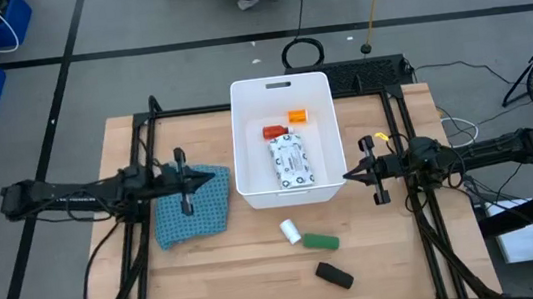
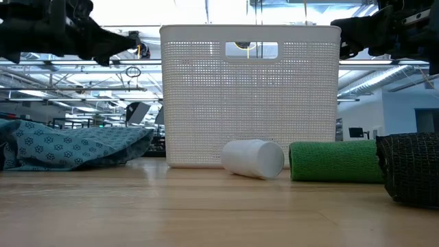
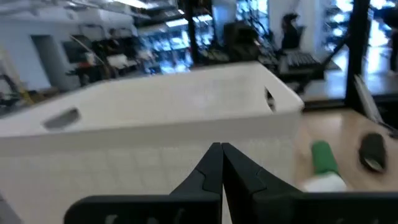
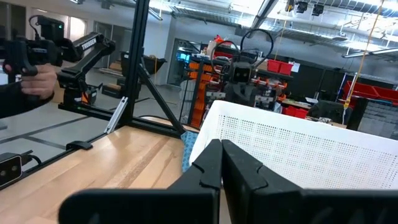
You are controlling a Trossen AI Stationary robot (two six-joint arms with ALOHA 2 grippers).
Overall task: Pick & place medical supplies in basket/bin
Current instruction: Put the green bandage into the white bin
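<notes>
High view: both grippers, left [image 1: 221, 178] and right [image 1: 350, 173], closed and empty beside the bin [image 1: 257, 196]; you next fetch the roll [image 1: 290, 231].

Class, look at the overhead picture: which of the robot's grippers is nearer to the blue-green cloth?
The left. The left gripper hangs shut over the cloth's edge, beside the white bin. The right gripper, also shut, is on the bin's far side, away from the cloth.

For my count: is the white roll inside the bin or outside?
Outside: the white roll lies on the table, before the bin.
</notes>
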